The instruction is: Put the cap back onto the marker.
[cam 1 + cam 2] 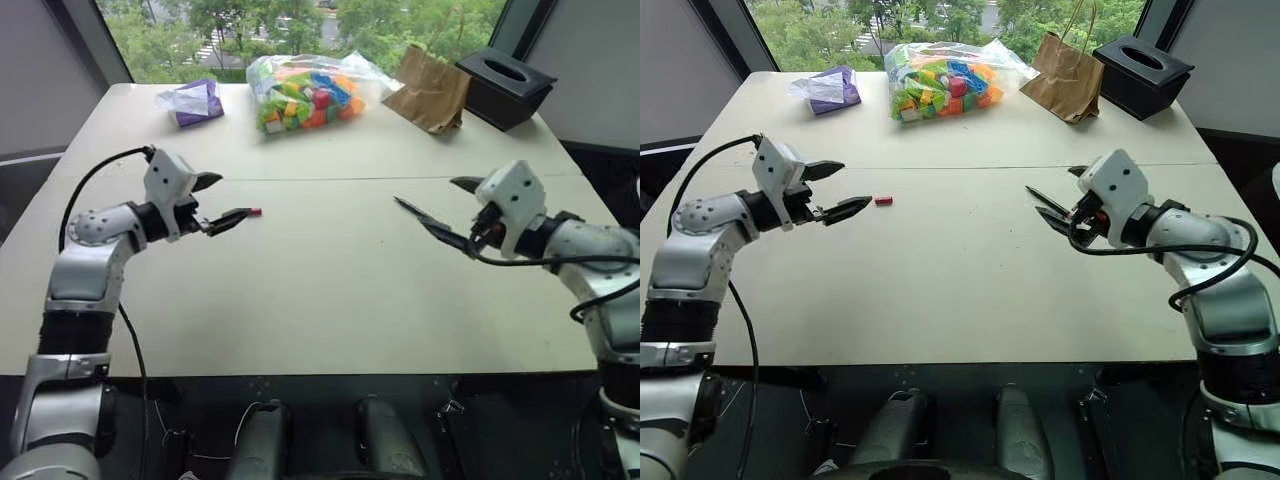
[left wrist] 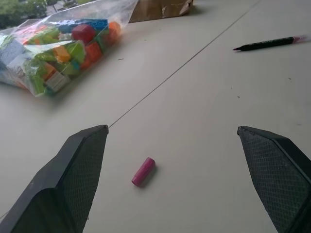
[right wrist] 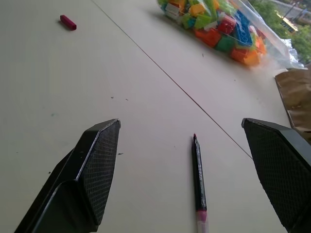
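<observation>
A: Status? Small red-pink plastic cap [image 2: 144, 171] lies centre-left on the table; slim black marker [image 3: 198, 178] centre-right.

B: Left gripper [image 2: 177, 182] and right gripper [image 3: 189, 177] both gape, empty. Straddle each squarely before closing.

On my table [image 1: 940, 300] the cap [image 1: 882, 201] lies left of centre, just beyond my left gripper [image 1: 840, 190], which hovers wide apart at the left side. The marker [image 3: 198, 182] lies right of centre, well apart from the cap, under my right gripper [image 1: 1055, 205], which also stands spread, pointing left. Along the far edge I see 4 things: a small pouch [image 1: 825, 88] at far left, a bag of blocks [image 1: 945, 78] in the middle, a paper bag [image 1: 1068, 80] right of it, and a tissue box [image 1: 1142, 70] at far right.
</observation>
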### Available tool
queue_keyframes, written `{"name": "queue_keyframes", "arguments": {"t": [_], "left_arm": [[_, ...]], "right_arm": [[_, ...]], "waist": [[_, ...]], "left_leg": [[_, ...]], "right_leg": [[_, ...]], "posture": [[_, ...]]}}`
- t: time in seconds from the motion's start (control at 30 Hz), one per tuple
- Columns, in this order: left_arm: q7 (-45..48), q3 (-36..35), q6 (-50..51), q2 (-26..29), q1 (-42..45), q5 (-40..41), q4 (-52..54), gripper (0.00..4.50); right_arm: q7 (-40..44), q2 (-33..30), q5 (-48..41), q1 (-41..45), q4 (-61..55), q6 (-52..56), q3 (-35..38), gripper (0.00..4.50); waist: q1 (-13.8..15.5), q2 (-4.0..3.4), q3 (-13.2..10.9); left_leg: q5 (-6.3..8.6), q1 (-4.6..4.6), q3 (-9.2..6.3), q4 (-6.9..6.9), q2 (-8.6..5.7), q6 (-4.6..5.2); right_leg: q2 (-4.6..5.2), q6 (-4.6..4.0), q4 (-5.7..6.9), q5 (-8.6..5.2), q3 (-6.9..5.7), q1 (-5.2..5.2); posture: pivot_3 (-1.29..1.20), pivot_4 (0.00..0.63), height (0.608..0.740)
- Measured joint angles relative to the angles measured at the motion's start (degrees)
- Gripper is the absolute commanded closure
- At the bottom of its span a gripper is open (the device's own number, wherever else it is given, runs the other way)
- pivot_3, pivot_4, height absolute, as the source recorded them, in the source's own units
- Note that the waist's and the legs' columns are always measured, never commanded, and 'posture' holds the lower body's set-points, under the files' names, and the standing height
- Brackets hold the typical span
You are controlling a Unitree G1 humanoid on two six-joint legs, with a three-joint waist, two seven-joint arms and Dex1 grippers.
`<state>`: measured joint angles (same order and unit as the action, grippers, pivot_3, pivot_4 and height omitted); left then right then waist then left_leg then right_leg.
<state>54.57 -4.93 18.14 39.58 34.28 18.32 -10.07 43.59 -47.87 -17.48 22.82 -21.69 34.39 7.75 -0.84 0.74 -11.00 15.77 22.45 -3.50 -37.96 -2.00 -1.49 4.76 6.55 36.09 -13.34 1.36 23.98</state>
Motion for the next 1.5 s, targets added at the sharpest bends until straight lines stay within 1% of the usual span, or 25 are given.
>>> {"name": "queue_keyframes", "arguments": {"t": [0.2, 0.63, 1.13, 1.23, 1.33, 1.5], "left_arm": [[2.88, 1.11, 0.97, 0.35, 0.22, -0.08, -1.13, 0.05], [3.21, 1.50, 1.19, -0.22, 0.91, -0.21, -1.39, 0.05], [4.02, 2.18, -0.68, -0.42, 2.52, -1.64, -5.87, 0.05], [4.45, 3.64, -4.32, -1.20, 3.89, -3.47, -10.07, 0.05], [5.14, 4.66, -10.21, -2.46, 5.78, -5.79, -18.51, 0.05], [5.07, 6.41, -19.14, -5.95, 12.85, -10.01, -37.41, 0.05]], "right_arm": [[0.75, -0.47, -1.37, 3.55, -0.16, 0.84, -0.17, 0.37], [0.71, -0.38, -1.36, 3.62, -0.16, 0.86, -0.87, 0.37], [-0.42, 0.70, -1.40, 3.60, -0.73, 0.86, -1.22, 0.37], [-0.55, 0.81, -1.40, 3.53, -0.91, 0.87, -1.25, 0.37], [-0.99, 1.18, -1.35, 3.30, -1.66, 0.87, -1.52, 0.37], [-2.47, 1.92, -1.34, 1.83, -3.16, 1.49, -1.91, 0.37]], "waist": [[0.03, 0.02, -0.01], [0.10, 0.04, -0.02], [0.09, 0.04, -0.02], [0.13, 0.04, -0.02], [0.15, 0.04, -0.02], [0.33, 0.07, -0.03]], "left_leg": [[0.00, 0.02, -0.02, 0.00, 0.01, 0.00], [0.00, 0.05, -0.03, 0.00, -0.01, 0.00], [0.00, 0.06, -0.03, 0.00, -0.01, 0.00], [0.00, 0.06, 0.01, -0.01, -0.02, 0.00], [0.00, 0.06, 0.02, -0.01, -0.03, 0.00], [0.00, 0.15, 0.03, -0.06, -0.06, 0.00]], "right_leg": [[0.02, 0.00, 0.00, 0.00, 0.01, 0.02], [0.06, 0.01, 0.00, 0.01, 0.01, 0.06], [0.06, 0.01, 0.01, 0.01, 0.02, 0.07], [0.05, 0.01, 0.01, 0.01, 0.01, 0.07], [0.05, 0.01, 0.01, 0.01, 0.00, 0.07], [0.05, 0.02, 0.01, 0.01, -0.07, 0.08]], "posture": [[0.00, 0.150, 0.740], [0.00, 0.150, 0.740], [0.00, 0.150, 0.740], [0.00, 0.150, 0.740], [0.00, 0.150, 0.740], [0.00, 0.150, 0.740]]}}
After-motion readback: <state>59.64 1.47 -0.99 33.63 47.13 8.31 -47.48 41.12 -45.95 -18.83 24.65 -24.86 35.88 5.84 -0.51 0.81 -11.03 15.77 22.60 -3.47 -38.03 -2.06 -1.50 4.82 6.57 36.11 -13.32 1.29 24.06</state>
